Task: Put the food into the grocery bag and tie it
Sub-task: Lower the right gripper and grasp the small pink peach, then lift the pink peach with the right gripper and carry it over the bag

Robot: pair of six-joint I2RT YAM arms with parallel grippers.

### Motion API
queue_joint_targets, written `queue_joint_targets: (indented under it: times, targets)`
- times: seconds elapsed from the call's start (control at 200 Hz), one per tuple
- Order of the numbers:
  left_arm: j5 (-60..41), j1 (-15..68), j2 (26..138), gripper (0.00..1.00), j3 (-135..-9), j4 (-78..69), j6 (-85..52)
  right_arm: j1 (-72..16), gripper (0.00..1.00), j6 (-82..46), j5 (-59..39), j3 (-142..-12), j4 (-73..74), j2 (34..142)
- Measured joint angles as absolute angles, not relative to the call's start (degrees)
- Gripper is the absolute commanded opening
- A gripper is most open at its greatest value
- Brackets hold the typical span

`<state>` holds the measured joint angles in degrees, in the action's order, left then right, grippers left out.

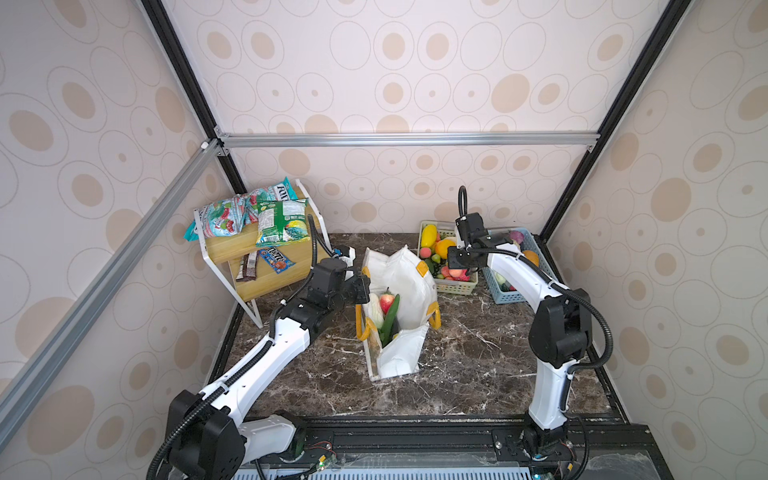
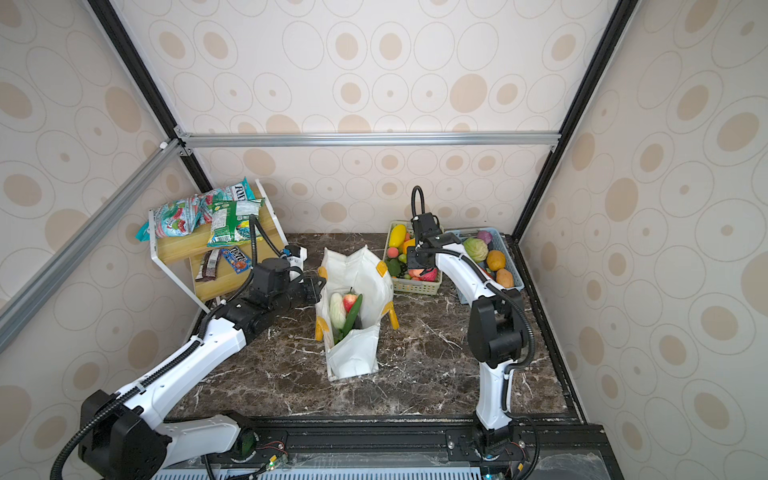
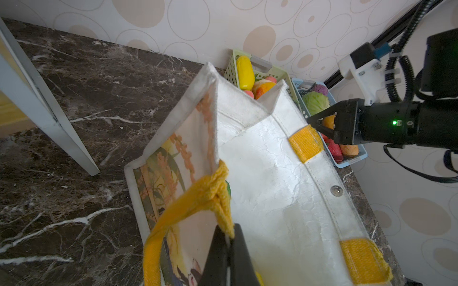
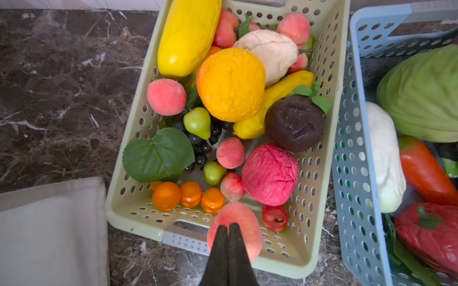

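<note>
Top view, grocery bag [image 1: 409, 286] mouth up, long axis seemingly near-to-far

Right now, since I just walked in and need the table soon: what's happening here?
The left gripper pinches the grocery bag by its yellow handle, propping it open. An apple, cucumber and pale cabbage lie inside. The right gripper, fingers shut, holds a peach over the green basket; nothing is tied yet.

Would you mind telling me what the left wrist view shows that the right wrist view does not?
Only the left wrist view: the left gripper shut on the bag's yellow handle, and the right gripper seen from outside. Only the right wrist view: a peach held by the right gripper's shut tips. Both: the green basket, the blue basket, the cabbage.
</note>
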<state>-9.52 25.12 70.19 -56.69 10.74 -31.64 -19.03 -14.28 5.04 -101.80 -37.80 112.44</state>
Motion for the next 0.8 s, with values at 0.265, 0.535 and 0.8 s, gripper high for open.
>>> queue_joint_targets:
  times: [0.265,0.535,0.8]
  targets:
    - [-11.14,25.12,70.35,0.00,-56.38,9.67,-31.64,-19.07,0.02,-16.25,-0.36,-101.71,-36.56,107.66]
    - [-11.73,25.12,70.35,0.00,-56.27,9.39,-31.64,-21.82,0.02,-16.84,-3.27,-101.34,-34.89,100.05]
    - [-12.27,25.12,70.39,0.00,-56.25,9.04,-31.66,-26.26,0.02,-16.82,-5.32,-101.34,-34.44,95.94]
